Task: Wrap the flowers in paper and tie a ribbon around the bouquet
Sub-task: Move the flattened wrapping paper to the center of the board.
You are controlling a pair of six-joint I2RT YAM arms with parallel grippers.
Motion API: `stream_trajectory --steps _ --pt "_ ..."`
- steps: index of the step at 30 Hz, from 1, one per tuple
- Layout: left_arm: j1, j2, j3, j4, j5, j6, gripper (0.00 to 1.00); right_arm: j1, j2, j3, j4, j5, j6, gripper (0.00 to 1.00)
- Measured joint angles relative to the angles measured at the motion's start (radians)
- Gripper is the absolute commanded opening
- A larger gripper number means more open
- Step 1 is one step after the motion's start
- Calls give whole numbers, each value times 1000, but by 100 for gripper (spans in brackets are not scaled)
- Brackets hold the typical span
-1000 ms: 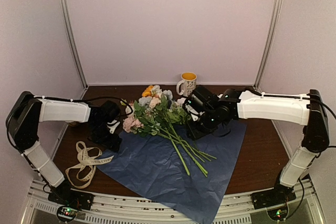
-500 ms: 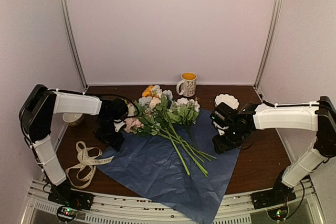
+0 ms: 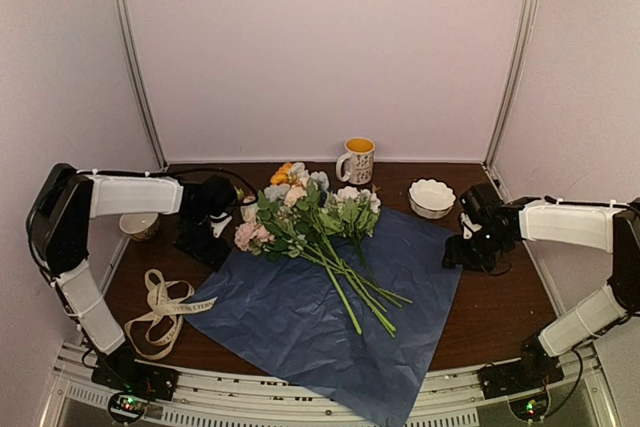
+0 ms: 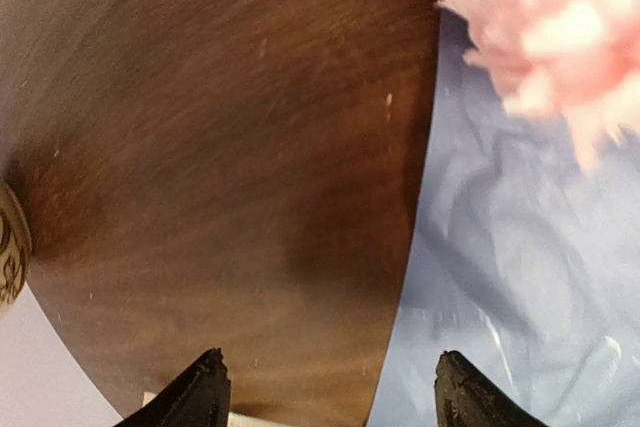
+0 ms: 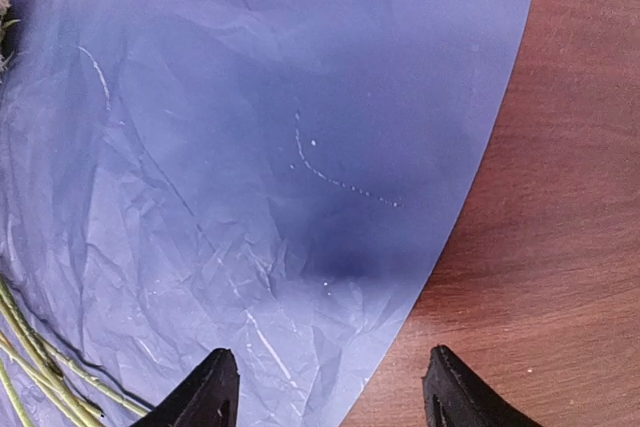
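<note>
Stems fanned toward the near right, the flowers (image 3: 310, 222) lie loose on the paper (image 3: 300, 332), a blue sheet spread flat on the wooden counter (image 3: 505, 307), their blooms pointing toward the back wall. The left gripper (image 4: 328, 357) hangs low over the sheet's left edge, just beside a pink bloom (image 4: 540, 37). Its fingers (image 4: 200, 402) are spread apart, with only wood and paper showing between them. The right gripper (image 5: 330, 352) sits over the sheet's right corner, well apart from the stems, jaws likewise parted and empty, the paper's edge running between its fingertips. The ribbon (image 3: 165, 307), cream with dark lettering, lies in loose loops on the counter near the left arm's base, its tail end over the paper's left corner. A mug (image 3: 357, 159) and a white bowl (image 3: 431, 197) stand behind the sheet, and a small bowl (image 3: 139, 225) sits at far left.
</note>
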Motion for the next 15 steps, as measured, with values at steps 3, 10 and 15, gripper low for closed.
stream_trajectory --steps 3,10,15 --pt "2 -130 -78 22 52 -24 74 -27 14 -30 34 -39 11 65" --pt "-80 -347 -245 18 125 -143 73 -99 8 -119 89 -87 43 65" --pt "-252 -377 -288 -10 147 -253 73 -103 2 -130 116 -100 50 63"
